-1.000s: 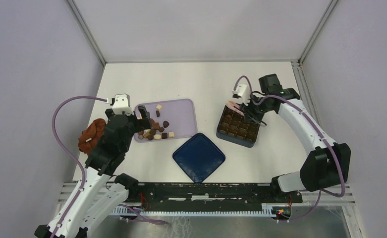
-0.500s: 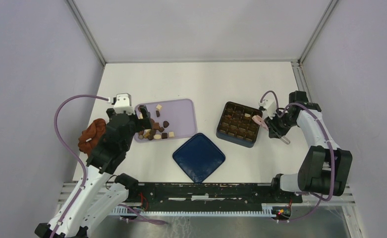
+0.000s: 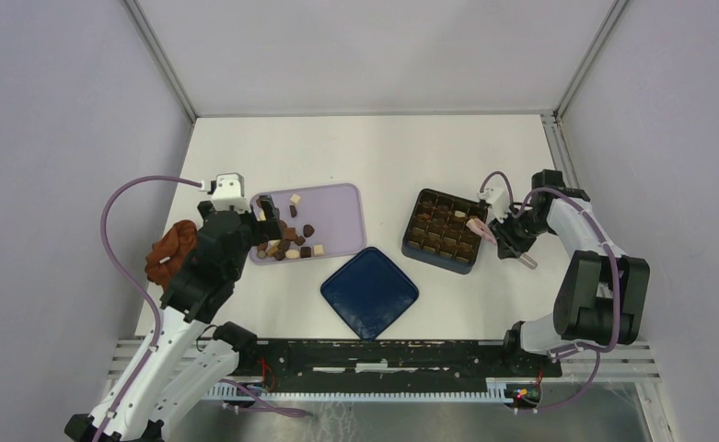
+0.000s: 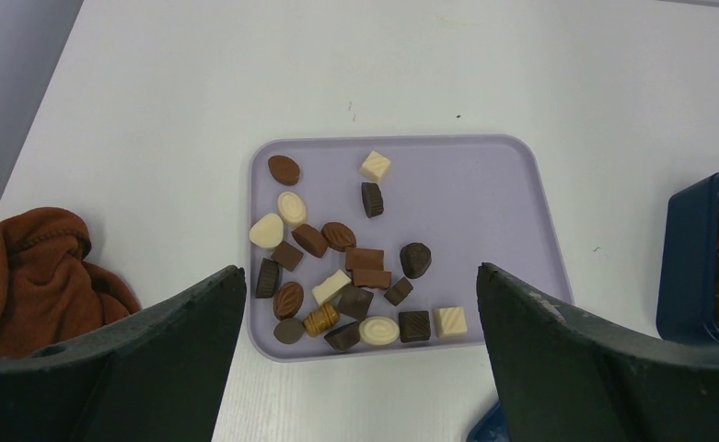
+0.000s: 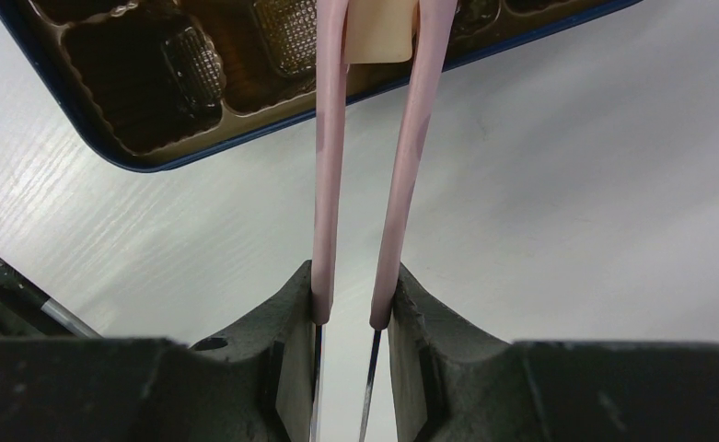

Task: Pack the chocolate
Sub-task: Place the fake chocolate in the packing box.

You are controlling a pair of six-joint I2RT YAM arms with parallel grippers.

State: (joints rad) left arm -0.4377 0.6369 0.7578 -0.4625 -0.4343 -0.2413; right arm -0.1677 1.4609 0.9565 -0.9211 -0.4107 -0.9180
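Observation:
Several loose pieces of chocolate (image 4: 346,267), dark, mid brown and cream, lie on a lavender tray (image 4: 484,203). My left gripper (image 4: 360,272) hangs open above the tray's left edge, holding nothing. My right gripper (image 5: 353,285) is shut on pink tongs (image 5: 328,166). The tongs' tips pinch a cream-white piece (image 5: 378,37) over the edge of a dark blue box (image 5: 245,138) with brown compartments. From above, the tongs (image 3: 478,227) reach in from the right side of the box (image 3: 409,249), where several cells hold chocolates.
The box's blue lid (image 3: 369,292) lies flat between tray and box, near the front. A reddish-brown cloth (image 3: 169,250) is bunched left of the tray, beside my left arm. Enclosure walls close in the table on three sides.
My right arm has swung from the box's far left corner to its right side, tongs still in the grip. The left arm has not moved.

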